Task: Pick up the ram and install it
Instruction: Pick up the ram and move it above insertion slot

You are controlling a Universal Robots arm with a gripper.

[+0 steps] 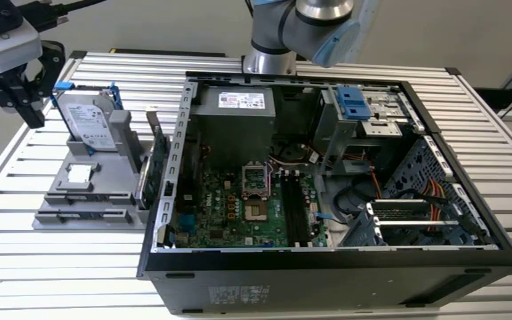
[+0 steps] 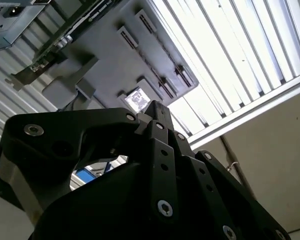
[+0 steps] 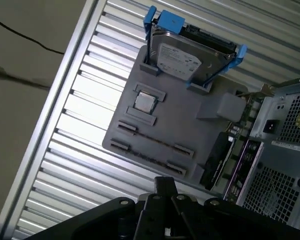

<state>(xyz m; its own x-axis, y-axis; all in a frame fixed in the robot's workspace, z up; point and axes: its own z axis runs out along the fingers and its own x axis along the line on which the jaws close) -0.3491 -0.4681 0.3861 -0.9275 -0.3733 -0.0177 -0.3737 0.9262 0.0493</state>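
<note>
My gripper (image 1: 32, 110) hangs high over the exterior view's far left, beside the upright hard drive (image 1: 89, 119), with its fingers shut together and nothing between them. In both wrist views the joined fingertips (image 2: 155, 107) (image 3: 165, 182) point down toward the grey parts holder (image 3: 185, 112) below. The ram is in view: two thin sticks stand on edge in the holder's long narrow slots (image 3: 151, 141). The open computer case (image 1: 327, 180) lies to the right, its motherboard (image 1: 238, 207) exposed.
The holder carries the silver hard drive in a blue frame (image 3: 190, 57), a small square chip (image 3: 144, 102) and an expansion card (image 1: 154, 170) standing by the case wall. The arm's base (image 1: 269, 57) rises behind the case. The slatted table's edge (image 3: 55, 100) is near.
</note>
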